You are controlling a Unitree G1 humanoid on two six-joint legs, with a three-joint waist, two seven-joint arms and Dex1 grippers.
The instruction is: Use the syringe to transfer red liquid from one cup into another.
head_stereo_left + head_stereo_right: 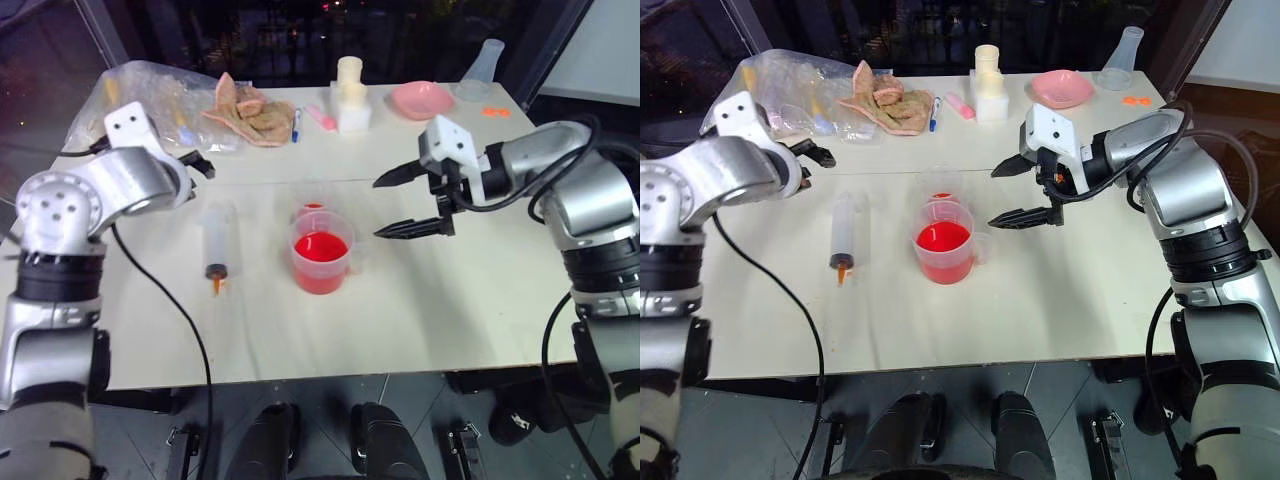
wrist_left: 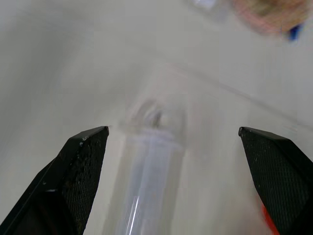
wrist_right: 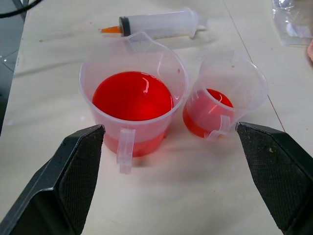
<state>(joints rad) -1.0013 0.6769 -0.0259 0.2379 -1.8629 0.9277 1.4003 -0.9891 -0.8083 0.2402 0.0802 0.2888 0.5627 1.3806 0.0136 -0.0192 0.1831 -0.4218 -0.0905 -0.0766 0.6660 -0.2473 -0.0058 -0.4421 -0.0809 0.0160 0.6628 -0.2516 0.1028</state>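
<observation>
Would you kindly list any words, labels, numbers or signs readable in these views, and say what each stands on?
None can be read.
syringe: no scale marks legible on the barrel.
larger cup and smaller cup: no graduations legible.
plastic bag: contents too blurred to read.

Bare bench (image 1: pixel 450 300) under right fingers (image 3: pixel 73 171); two cups (image 3: pixel 134 105) stand just ahead, between their tips. Syringe (image 2: pixel 151 171) lies between spread left fingers (image 2: pixel 80 166).
</observation>
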